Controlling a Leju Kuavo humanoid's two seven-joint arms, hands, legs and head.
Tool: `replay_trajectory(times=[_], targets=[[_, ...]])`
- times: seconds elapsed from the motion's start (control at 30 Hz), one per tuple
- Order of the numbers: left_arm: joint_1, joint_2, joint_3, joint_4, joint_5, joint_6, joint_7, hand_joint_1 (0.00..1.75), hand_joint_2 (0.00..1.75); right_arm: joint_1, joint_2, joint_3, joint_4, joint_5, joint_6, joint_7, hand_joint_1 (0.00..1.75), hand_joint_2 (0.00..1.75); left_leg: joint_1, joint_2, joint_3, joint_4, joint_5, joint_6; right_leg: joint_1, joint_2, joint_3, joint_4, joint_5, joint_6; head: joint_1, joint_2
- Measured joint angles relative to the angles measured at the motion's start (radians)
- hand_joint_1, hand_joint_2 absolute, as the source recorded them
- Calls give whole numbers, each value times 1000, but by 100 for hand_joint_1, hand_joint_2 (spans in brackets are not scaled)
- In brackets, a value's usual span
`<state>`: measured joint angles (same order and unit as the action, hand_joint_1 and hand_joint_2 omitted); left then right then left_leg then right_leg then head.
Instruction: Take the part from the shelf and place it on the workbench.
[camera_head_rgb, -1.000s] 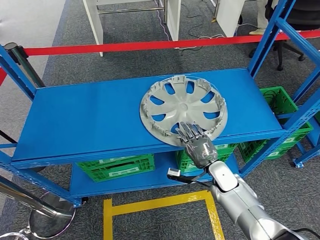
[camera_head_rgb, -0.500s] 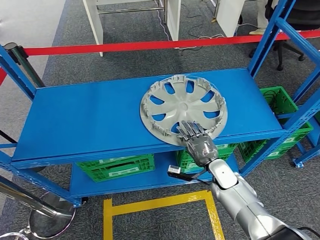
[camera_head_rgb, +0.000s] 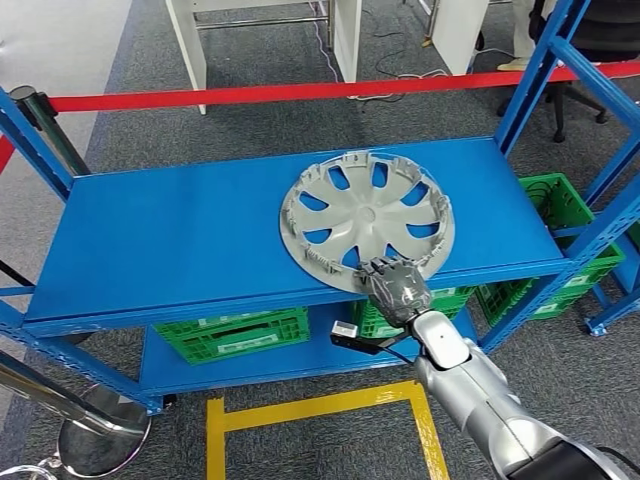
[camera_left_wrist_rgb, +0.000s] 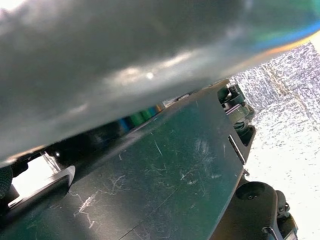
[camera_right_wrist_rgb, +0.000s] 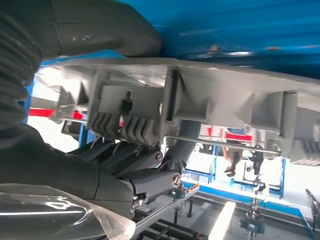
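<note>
I am at the grasp step: my right hand (camera_head_rgb: 394, 284) sits at the near rim of the round silver-grey plastic hubcap (camera_head_rgb: 367, 217), which lies flat on the top board of the blue metal shelf (camera_head_rgb: 173, 240), its near edge reaching to the shelf's front lip. From the head view the fingers (camera_head_rgb: 383, 268) curl down over that rim, and the right wrist view shows the thick grey thumb (camera_right_wrist_rgb: 109, 30) on one face of the ribbed rim (camera_right_wrist_rgb: 124, 117) with the darker fingers on the other, so I judge the hand pinches the rim, though I cannot tell how firm the hold is. My left hand hangs low, and I cannot tell how its fingers lie. Green plastic crates (camera_head_rgb: 234, 332) sit on the lower shelf. Next, I reckon, comes a lift clear of the board, keeping the wide disc level so it does not swing or slip, then a turn toward the table.
</note>
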<state>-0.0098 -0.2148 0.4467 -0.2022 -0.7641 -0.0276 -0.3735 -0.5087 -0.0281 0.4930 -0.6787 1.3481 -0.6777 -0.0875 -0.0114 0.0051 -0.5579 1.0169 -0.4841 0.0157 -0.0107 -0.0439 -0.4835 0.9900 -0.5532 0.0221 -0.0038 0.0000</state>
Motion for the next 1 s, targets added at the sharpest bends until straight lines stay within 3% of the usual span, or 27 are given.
replay_trajectory(times=[0.3, 0.67, 1.0], targets=[[1, 0, 0, 0, 8, 1, 0, 0, 0, 21, 1, 35, -50, 12, -20, 7, 175, 175, 0, 0, 0, 0, 0, 1, 0, -1, 0, 0, 0, 0, 0, 0], [3, -5, 4, 0, 31, 16, -6, 0, 0, 241, 3, -24, -604, 125, -20, -95, 175, 175, -1, 0, -3, 0, -1, 1, -1, -1, -4, 0, -1, 1, 0, 0], [4, -8, 9, 0, 42, 20, -19, 0, 0, 320, 3, -46, -903, 154, -19, -159, 175, 175, -1, 0, -4, 0, -1, 1, -1, 0, -4, 0, -1, 1, 0, 0]])
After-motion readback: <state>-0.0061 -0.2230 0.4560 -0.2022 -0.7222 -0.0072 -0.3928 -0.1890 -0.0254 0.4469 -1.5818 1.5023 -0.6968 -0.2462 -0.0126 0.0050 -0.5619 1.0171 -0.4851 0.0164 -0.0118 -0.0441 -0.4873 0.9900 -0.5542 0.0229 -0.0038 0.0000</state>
